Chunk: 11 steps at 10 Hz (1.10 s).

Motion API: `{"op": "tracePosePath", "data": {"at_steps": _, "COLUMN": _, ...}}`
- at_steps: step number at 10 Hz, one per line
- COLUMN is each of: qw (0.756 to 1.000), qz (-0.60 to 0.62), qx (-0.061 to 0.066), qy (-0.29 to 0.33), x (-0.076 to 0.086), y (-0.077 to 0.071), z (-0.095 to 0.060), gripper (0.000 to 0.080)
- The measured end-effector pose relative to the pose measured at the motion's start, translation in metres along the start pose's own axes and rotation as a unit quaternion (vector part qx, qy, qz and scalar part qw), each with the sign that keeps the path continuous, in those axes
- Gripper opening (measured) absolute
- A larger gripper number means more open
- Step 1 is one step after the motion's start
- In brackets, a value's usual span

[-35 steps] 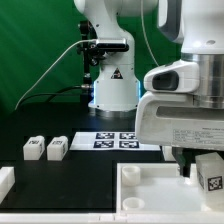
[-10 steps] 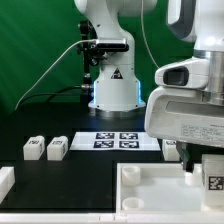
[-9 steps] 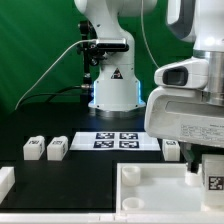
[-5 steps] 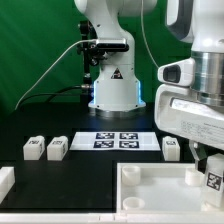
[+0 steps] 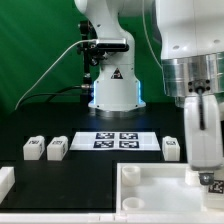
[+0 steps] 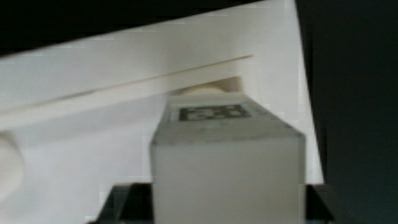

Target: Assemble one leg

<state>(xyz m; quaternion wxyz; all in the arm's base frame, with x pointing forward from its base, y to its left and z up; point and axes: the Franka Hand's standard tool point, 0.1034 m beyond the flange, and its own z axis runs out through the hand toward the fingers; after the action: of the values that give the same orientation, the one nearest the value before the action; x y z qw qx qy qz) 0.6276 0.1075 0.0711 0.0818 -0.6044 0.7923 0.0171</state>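
Exterior view, the change: the wrist has twisted about a quarter turn, and the claw [image 5: 207, 177] still points straight down!
Exterior view, grip: the claw is pinching the small white block-like plastic leg [image 5: 213, 184], whose black-and-white tag shows just under the fingers.
Exterior view, below the claw: the large white square tray-shaped part [image 5: 150, 172] lies there. The leg stands in its corner on the exterior view's right.
Exterior view, what it means: by my read the leg is now squared up for seating, with the lowering already done.
Exterior view, spares: one spare white leg [image 5: 171, 148] stands just beside the claw. Two more, the nearer white leg [image 5: 57, 148] among them, sit well apart from it, to the left of the flat white marker board [image 5: 120, 139].
Wrist view, leg: it stands straight out from the claw, tagged end [image 6: 214, 112] facing away.
Wrist view, tray: its white surface [image 6: 107, 90] spreads beyond the leg's tip.
Wrist view, fingers: only dark slivers show beside the leg.
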Motion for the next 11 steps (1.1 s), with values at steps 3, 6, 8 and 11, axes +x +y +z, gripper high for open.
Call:
{"op": "tracePosePath", "data": {"at_steps": 3, "qw": 0.999, "qz": -0.051, "qx": -0.002, "qy": 0.000, "x": 0.000, "y": 0.000, "z": 0.000, "gripper": 0.0292}}
{"op": "tracePosePath", "data": {"at_steps": 6, "qw": 0.944, "qz": -0.328, "qx": -0.012, "qy": 0.012, "x": -0.010, "y": 0.000, "z": -0.003, "gripper": 0.0638}}
{"op": "tracePosePath", "data": {"at_steps": 8, "qw": 0.904, "qz": -0.426, "qx": -0.014, "qy": 0.015, "x": -0.006, "y": -0.001, "z": -0.002, "gripper": 0.0647}}
{"op": "tracePosePath", "data": {"at_steps": 11, "qw": 0.787, "qz": -0.615, "qx": -0.027, "qy": 0.032, "x": -0.007, "y": -0.005, "z": -0.002, "gripper": 0.0649}}
